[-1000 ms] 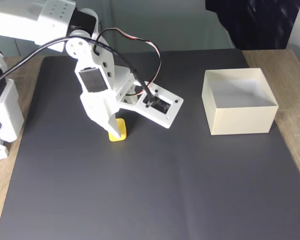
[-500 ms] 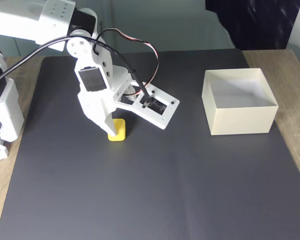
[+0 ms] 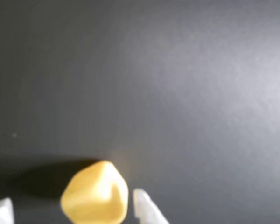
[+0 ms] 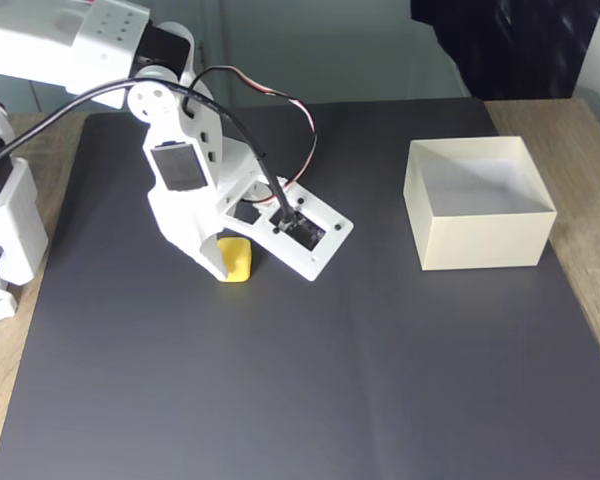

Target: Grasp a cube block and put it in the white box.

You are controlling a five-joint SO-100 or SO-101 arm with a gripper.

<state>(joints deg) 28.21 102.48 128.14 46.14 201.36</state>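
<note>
Cube at risk of slipping as the jaws are being set around it

Contact is being made low on the dark mat (image 4: 310, 380), where the cube block (image 4: 236, 260) is lying between the parted fingertips of the gripper (image 3: 77, 210); nothing is being held yet, and in the wrist view the cube is sitting skewed, a corner turned forward. A squeeze on that corner is likely to twist or squirt it out. The white box (image 4: 480, 243) is standing well apart toward the right in the fixed view, and bare mat is being left open between them for the carry.
</note>
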